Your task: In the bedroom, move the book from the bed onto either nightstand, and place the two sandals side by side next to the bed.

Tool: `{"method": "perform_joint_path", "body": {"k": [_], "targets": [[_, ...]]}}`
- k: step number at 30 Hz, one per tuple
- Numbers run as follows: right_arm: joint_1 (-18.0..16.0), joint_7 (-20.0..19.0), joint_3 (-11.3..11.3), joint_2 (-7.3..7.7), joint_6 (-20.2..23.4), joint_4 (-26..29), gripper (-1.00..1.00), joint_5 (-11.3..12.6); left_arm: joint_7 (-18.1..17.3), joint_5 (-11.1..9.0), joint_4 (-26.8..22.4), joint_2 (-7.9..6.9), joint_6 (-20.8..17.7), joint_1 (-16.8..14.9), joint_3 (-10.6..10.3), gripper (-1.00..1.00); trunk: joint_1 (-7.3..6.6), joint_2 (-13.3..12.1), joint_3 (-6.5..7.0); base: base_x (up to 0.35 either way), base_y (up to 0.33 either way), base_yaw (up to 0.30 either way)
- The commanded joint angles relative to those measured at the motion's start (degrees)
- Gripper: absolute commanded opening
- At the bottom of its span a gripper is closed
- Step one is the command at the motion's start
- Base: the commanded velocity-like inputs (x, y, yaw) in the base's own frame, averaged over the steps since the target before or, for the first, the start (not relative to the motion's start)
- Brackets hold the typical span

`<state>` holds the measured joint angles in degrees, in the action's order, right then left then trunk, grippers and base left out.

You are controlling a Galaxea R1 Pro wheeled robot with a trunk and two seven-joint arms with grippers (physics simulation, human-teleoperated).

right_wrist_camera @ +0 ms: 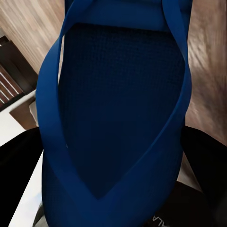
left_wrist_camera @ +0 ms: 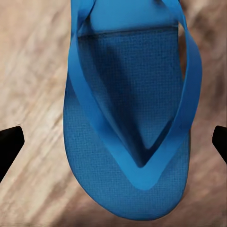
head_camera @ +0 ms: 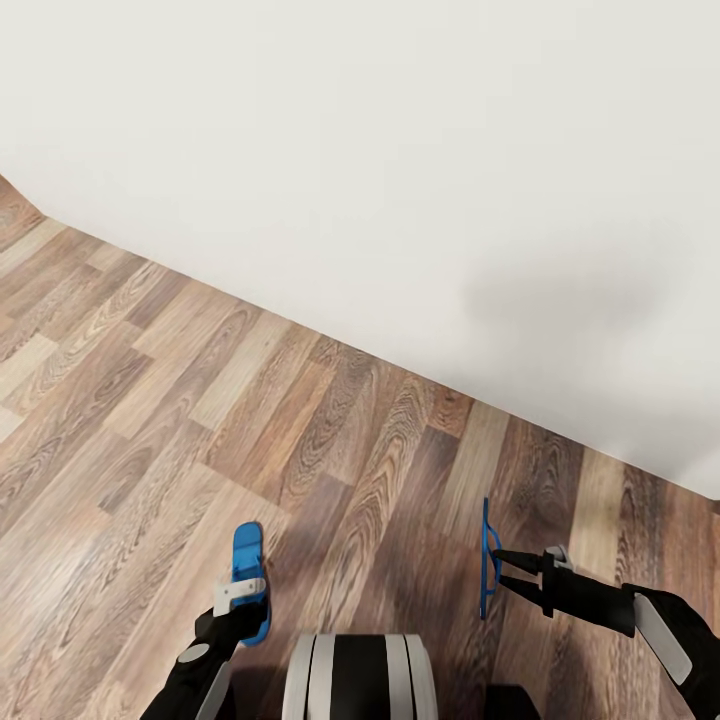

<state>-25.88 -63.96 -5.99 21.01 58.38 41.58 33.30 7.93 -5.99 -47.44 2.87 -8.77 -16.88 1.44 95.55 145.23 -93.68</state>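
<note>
One bright-blue sandal (head_camera: 248,570) (left_wrist_camera: 127,71) lies flat on the wood-plank floor. My left gripper (head_camera: 240,603) (left_wrist_camera: 113,142) hovers just over its near end, open, with one black fingertip (left_wrist_camera: 9,144) wide to each side of the sole. The other sandal (head_camera: 486,545) (right_wrist_camera: 123,94) hangs upright, edge-on in the head view, above the floor. My right gripper (head_camera: 497,567) is shut on it, its dark fingers (right_wrist_camera: 23,179) close against both sides. The book, the bed and the nightstand are out of view.
A plain white surface (head_camera: 400,180) runs diagonally across the far side; I cannot tell whether it is wall or mattress. Wood-plank floor (head_camera: 150,400) spreads to the left and between the sandals. My own base (head_camera: 360,675) sits at the bottom edge.
</note>
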Motion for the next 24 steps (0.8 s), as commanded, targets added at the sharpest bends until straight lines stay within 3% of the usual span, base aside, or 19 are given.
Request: {"method": "perform_joint_path", "body": {"k": [1,24], "targets": [[0.0,-0.2,-0.1,0.0,0.2,0.0,-1.0,0.0,0.2,-0.6,-0.1,0.03,-0.3,0.0,0.0,1.0,0.01,0.0,-0.26,0.0,0.0,0.0],[0.0,-0.2,-0.1,0.0,0.2,0.0,-1.0,0.0,0.2,-0.6,-0.2,0.03,-0.2,0.0,0.0,1.0,0.01,0.0,-0.26,0.041,0.0,0.0]]}}
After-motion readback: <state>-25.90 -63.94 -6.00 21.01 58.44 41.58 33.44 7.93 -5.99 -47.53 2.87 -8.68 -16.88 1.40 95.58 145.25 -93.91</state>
